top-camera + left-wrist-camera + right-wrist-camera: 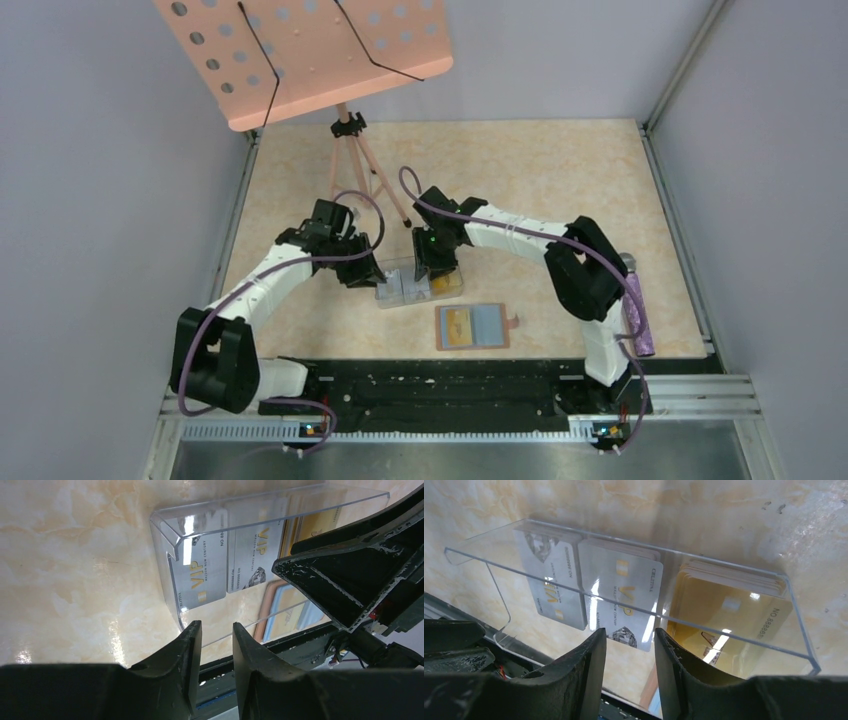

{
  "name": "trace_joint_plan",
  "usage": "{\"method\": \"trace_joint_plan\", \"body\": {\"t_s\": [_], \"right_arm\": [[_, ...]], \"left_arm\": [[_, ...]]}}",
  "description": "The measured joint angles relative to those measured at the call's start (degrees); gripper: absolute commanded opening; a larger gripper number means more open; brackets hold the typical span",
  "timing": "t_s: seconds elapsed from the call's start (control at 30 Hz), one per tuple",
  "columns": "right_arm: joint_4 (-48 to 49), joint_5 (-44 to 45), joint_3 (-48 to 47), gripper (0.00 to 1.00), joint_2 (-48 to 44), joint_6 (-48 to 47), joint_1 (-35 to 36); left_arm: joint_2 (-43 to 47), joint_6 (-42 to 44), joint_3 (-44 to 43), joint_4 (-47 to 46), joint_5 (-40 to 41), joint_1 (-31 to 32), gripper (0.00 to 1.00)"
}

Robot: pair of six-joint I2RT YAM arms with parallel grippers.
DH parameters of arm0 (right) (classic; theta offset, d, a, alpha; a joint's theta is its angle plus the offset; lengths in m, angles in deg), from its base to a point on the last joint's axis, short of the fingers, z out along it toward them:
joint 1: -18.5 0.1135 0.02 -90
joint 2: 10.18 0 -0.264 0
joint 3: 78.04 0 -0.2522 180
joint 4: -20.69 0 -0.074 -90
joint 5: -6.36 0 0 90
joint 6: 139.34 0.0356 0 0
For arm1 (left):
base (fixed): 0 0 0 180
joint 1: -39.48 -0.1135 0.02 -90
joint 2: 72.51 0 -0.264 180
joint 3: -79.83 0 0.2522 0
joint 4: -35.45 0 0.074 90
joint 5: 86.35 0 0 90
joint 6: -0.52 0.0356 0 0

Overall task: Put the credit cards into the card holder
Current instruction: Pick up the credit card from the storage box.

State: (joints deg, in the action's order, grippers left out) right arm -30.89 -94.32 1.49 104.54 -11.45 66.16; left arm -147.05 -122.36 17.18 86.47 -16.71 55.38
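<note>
Your left fingers [187, 650] and right fingers [591, 660] are hovering narrowly parted at the clear box [499, 537]; pinching its wall or not, I cannot tell. The credit cards [619, 595] are lying inside it, the card holder [472, 327] lying open on the desk [560, 180], lower centre.

Robot lab cell: plain grey walls [100, 200] around a marble-look table [560, 170], left arm [265, 285] and right arm [520, 235] bolted to an aluminium rail [690, 390], pink perforated stand [310, 50].
</note>
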Motion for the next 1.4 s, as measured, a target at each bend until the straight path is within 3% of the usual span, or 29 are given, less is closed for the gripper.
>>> {"method": "trace_joint_plan", "body": {"t_s": [0.27, 0.43, 0.73, 1.4], "right_arm": [[0.55, -0.17, 0.11, 0.41, 2.97, 1.22, 0.2], [0.28, -0.17, 0.04, 0.4, 3.43, 1.42, 0.7], [0.04, -0.39, -0.2, 0.0, 3.78, 2.14, 0.85], [-2.75, -0.04, -1.97, 0.0, 3.39, 2.14, 0.79]], "left_arm": [[-0.98, 0.15, 0.0, -0.02, 1.03, 0.72, 0.31], [-1.4, 0.11, -0.37, -0.26, 0.92, 2.29, 0.25], [-5.97, 0.09, -2.51, -1.62, 0.72, 4.48, 0.19], [-6.1, 0.9, -2.32, -1.6, 1.2, 4.63, 0.14]]}}
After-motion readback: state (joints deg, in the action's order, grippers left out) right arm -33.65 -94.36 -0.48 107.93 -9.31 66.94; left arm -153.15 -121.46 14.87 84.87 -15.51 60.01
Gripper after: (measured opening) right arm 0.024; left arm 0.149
